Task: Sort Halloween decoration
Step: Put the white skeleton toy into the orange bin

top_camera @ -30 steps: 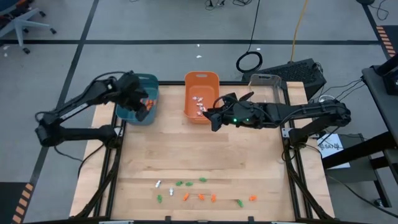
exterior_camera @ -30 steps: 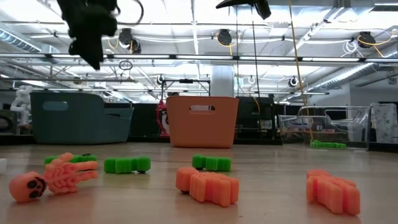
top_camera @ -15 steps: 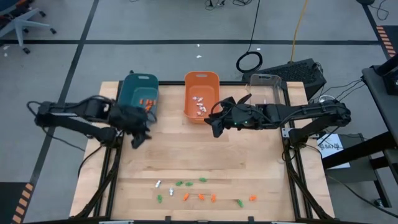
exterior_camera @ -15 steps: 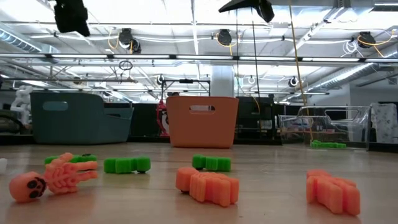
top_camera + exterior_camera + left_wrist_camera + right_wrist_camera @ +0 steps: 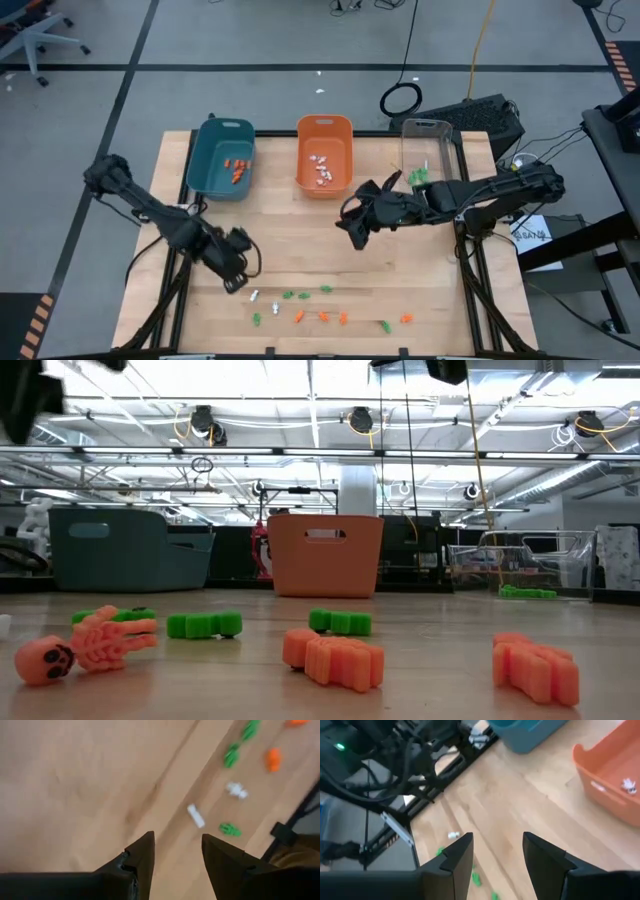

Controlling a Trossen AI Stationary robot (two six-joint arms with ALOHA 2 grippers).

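The Halloween decoration pieces [image 5: 323,316] lie in a loose row near the table's front edge: orange, green and white trinkets. In the low view an orange skeleton [image 5: 85,645] and green [image 5: 205,624] and orange [image 5: 335,658] pieces lie flat on the wood. My left gripper [image 5: 235,275] hangs just above the row's left end, pointing down, open and empty [image 5: 177,845]; a white piece [image 5: 196,815] lies just ahead of its fingers. My right gripper [image 5: 352,225] hovers over mid-table in front of the orange bin, open and empty [image 5: 497,845].
Three bins stand along the far edge: a teal bin [image 5: 222,158] with orange pieces, an orange bin [image 5: 324,155] with white pieces, and a clear bin [image 5: 428,150] with green pieces. Bare wood lies between the bins and the trinket row.
My left gripper has swung from over the teal bin toward the table's near edge and down, ending just above the left end of the trinket row. My right gripper has shifted a little toward the near edge and tipped downward. The trinkets have not moved.
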